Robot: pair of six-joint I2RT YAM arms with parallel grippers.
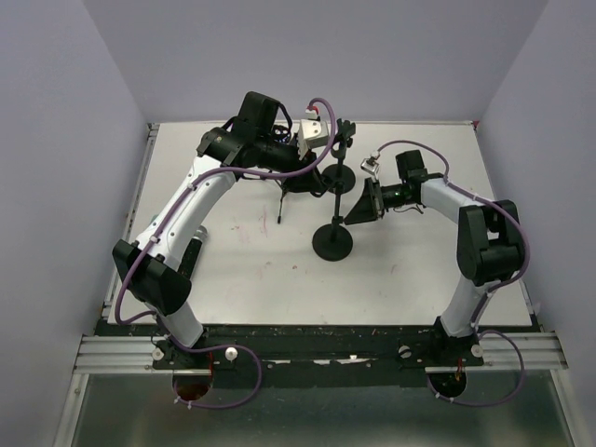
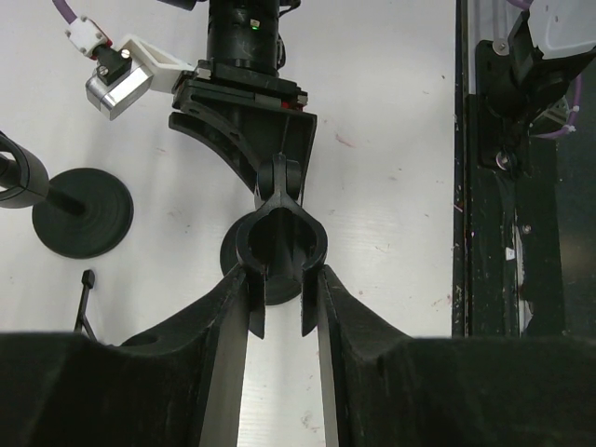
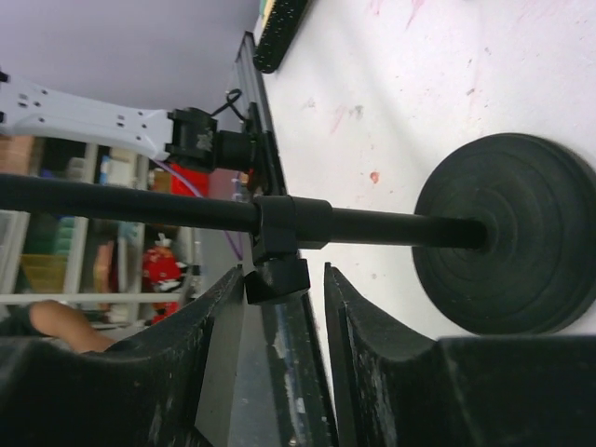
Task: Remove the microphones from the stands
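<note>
Currently: my left pincer (image 2: 282,284) is at the head of the stand (image 1: 334,223), which the left wrist view shows from straight above. A round black piece sits there end-on. I log it as the stand's empty microphone (image 2: 279,244) clip. It is on the stand, not lifted off. My left fingers (image 2: 231,345) press on it from both sides with no gap showing, so this pincer is clamped on it.

My right pincer (image 3: 284,279) comes in from the side, partway up the pole. Its fingers flank the collar (image 3: 291,223) and the small lug under it. One finger touches the lug and a thin slit shows beside the other. The fingers are still closing on the stand at the collar as far as I can read it. The round base (image 3: 507,247) sits flat on the white table (image 1: 419,270).

Other items: a second stand (image 2: 82,212) is upright just beyond the first, apart from both pincers. A thin black strip (image 2: 86,303) lies on the table near it, under my left arm in the top view.
</note>
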